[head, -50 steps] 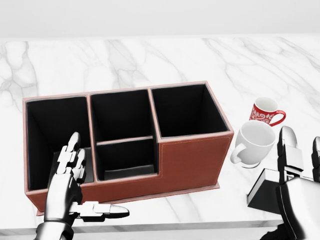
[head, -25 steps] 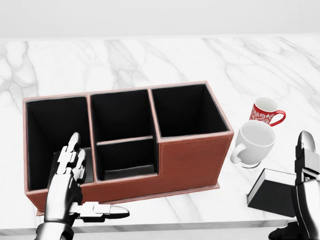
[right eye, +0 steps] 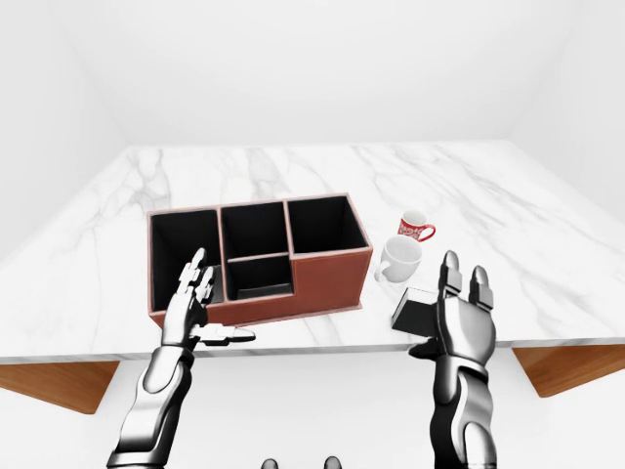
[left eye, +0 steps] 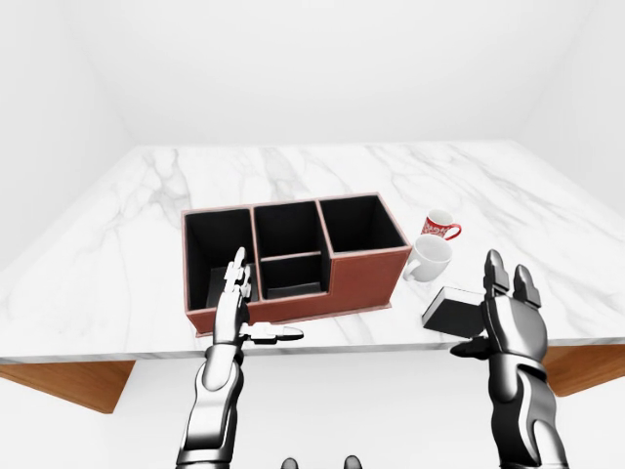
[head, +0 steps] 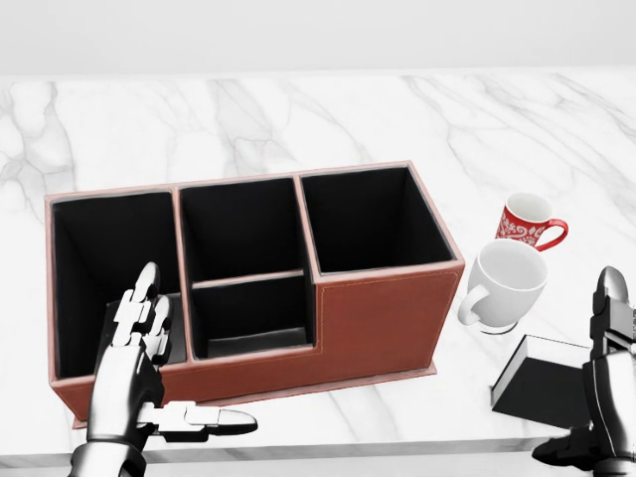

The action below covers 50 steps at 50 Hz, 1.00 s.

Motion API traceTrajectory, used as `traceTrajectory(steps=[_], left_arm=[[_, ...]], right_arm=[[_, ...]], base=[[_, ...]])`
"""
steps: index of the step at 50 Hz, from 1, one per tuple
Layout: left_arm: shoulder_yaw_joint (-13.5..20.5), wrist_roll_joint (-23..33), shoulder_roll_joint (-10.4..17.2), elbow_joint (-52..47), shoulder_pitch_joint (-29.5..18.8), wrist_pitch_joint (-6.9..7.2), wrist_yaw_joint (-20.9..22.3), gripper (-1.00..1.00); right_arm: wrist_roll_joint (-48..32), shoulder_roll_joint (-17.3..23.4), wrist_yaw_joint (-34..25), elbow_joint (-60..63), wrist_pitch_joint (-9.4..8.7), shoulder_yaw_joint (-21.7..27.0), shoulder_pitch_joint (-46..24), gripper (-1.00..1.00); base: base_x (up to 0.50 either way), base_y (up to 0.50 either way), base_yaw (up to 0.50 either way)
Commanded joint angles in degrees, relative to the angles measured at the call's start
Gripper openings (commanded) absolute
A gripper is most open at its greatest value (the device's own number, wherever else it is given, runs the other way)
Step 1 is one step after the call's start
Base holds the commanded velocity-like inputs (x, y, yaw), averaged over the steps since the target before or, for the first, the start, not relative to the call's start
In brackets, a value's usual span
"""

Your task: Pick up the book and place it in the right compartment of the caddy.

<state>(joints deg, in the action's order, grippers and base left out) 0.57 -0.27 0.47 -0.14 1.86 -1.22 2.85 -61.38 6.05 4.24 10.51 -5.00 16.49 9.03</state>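
I have the right hand (left eye: pixel 508 313) raised with its fingers spread, released and holding nothing, just at the 3 o'clock side of the black book (head: pixel 542 383) in the head view. The book lies flat on the marble worktop (head: pixel 298 109), near the worktop's lower edge and at about 4 o'clock from the caddy (head: pixel 378 318). My left hand (head: pixel 134 348) is also released, fingers up and thumb (head: pixel 214 419) stretched sideways, standing at the caddy's lower left corner and gripping nothing.

I judge the grasp not yet begun. The risks I see from here: the book lies flat and close to the worktop edge, so a clumsy push from my fingers could slide it off instead of lifting it. The white mug (head: pixel 502 283) sits just at 11 o'clock from the book, with the red patterned mug (head: pixel 527 221) close beyond it, and a wide sweep of the arm towards the caddy could knock either one over. The right compartment (head: pixel 368 219) is tall-walled, so a book carried tilted might catch on the rim.

Counting: one book, one caddy with four openings I can make out (left, right, and two in the middle section), two mugs, and two hands, both free
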Motion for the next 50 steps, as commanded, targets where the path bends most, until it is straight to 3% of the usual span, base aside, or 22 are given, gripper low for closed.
traceTrajectory(steps=[1,11,19,32,41,46,47,48,49,50], left_arm=[[0.03,-0.18,0.01,-0.40,0.02,0.06,0.15,1.00],[-0.06,-0.10,-0.04,-1.07,0.31,0.38,0.08,1.00],[-0.04,-0.01,-0.04,-0.08,0.09,-0.46,0.00,1.00],[-0.09,0.11,-0.04,0.00,0.03,-0.56,-0.09,1.00],[-0.05,0.03,-0.06,-0.40,0.18,-0.51,-0.13,1.00],[-0.03,-0.04,-0.04,-0.89,0.22,-0.12,-0.13,1.00],[-0.05,-0.04,-0.05,-1.05,0.26,-0.01,-0.13,1.00],[-0.08,0.00,-0.05,-1.09,0.29,-0.05,-0.15,1.00],[-0.10,0.04,-0.05,-1.48,0.43,0.10,-0.17,1.00],[-0.10,0.03,-0.06,-1.51,0.51,0.05,-0.17,1.00]], right_arm=[[5.60,6.95,6.46,-21.87,0.00,-1.75,-12.62,1.00],[8.06,8.73,7.88,-23.78,0.00,-3.43,-13.08,1.00],[9.52,9.59,9.16,-26.75,0.00,-3.79,-14.21,1.00],[15.11,11.43,15.59,-40.02,0.00,-5.53,-17.72,1.00],[20.25,13.99,22.58,-60.66,0.00,-8.57,-26.13,1.00],[22.18,14.67,23.27,-66.05,0.00,-10.05,-28.68,1.00],[22.47,14.67,23.60,-66.60,0.00,-10.20,-28.82,0.86],[23.02,14.67,24.21,-69.02,0.00,-10.43,-29.45,0.29],[23.56,14.72,24.24,-70.65,0.00,-10.73,-29.87,0.18],[23.92,14.76,24.55,-71.23,0.00,-10.91,-30.00,-0.11]], base=[[0.00,0.00,0.00],[0.00,0.00,0.00],[0.00,0.00,0.00],[0.00,0.00,0.00],[0.00,0.00,0.00],[0.00,0.00,0.00],[0.00,0.00,0.00],[0.00,0.00,0.00],[0.00,0.00,0.00],[0.00,0.00,0.00]])
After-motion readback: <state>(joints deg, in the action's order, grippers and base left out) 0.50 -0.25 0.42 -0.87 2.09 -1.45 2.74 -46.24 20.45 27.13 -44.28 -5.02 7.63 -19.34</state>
